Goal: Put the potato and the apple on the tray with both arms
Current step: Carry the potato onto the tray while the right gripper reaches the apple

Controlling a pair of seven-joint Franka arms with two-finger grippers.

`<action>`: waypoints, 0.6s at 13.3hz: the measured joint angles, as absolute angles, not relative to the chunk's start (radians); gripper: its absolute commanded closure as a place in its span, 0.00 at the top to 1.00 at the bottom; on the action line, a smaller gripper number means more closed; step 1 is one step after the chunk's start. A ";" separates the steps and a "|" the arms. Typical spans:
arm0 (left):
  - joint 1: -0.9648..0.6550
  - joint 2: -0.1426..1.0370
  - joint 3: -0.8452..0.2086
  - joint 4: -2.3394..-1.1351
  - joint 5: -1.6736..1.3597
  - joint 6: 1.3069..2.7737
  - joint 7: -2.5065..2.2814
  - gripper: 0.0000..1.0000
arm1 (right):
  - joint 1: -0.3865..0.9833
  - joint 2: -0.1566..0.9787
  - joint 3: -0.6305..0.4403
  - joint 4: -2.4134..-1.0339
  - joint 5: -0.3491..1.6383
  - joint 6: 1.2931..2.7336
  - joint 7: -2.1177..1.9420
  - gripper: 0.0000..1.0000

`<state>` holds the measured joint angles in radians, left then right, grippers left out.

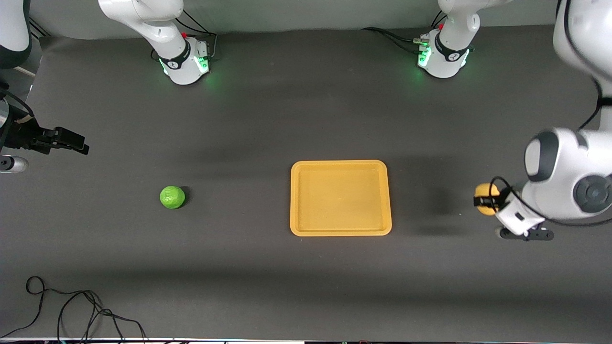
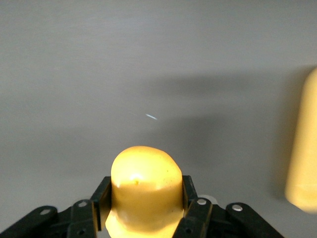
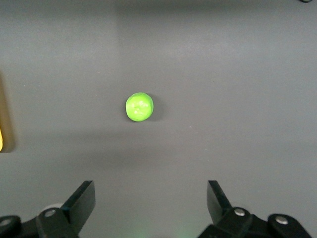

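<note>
The yellow-orange tray lies at the table's middle with nothing on it. My left gripper is shut on the potato at the left arm's end of the table, beside the tray. In the left wrist view the black fingers press both sides of the potato, and the tray's rim shows at the edge. The green apple rests on the cloth toward the right arm's end. My right gripper hangs open over that end. The apple shows well ahead of its spread fingers.
The two arm bases stand along the table's back edge with cables. A loose black cable lies near the front edge at the right arm's end. Dark cloth covers the table.
</note>
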<state>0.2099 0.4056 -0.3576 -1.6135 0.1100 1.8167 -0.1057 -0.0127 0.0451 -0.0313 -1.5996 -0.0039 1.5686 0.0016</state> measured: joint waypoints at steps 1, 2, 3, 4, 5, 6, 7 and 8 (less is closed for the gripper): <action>0.196 0.371 -0.416 -1.594 0.102 1.768 -0.171 0.00 | -0.002 0.045 -0.031 -1.600 -0.002 1.569 0.001 1.00; 0.173 0.360 -0.450 -1.585 0.100 1.757 -0.229 0.00 | 0.013 0.045 -0.030 -1.600 -0.002 1.570 0.001 1.00; 0.135 0.367 -0.470 -1.585 0.096 1.768 -0.289 0.00 | 0.033 0.045 -0.030 -1.600 -0.002 1.571 0.001 1.00; 0.087 0.388 -0.476 -1.589 0.093 1.806 -0.344 0.00 | 0.050 0.045 -0.029 -1.601 -0.002 1.574 0.002 1.00; 0.039 0.418 -0.476 -1.592 0.093 1.857 -0.402 0.00 | 0.062 0.043 -0.029 -1.608 -0.002 1.584 0.002 1.00; -0.004 0.456 -0.475 -1.595 0.096 1.914 -0.455 0.00 | 0.071 0.039 -0.029 -1.623 -0.002 1.601 0.002 1.00; -0.039 0.499 -0.474 -1.601 0.105 1.976 -0.495 0.00 | 0.080 0.029 -0.029 -1.649 -0.002 1.628 0.002 1.00; -0.061 0.544 -0.472 -1.606 0.123 2.035 -0.520 0.00 | 0.084 0.015 -0.029 -1.689 -0.002 1.664 0.002 1.00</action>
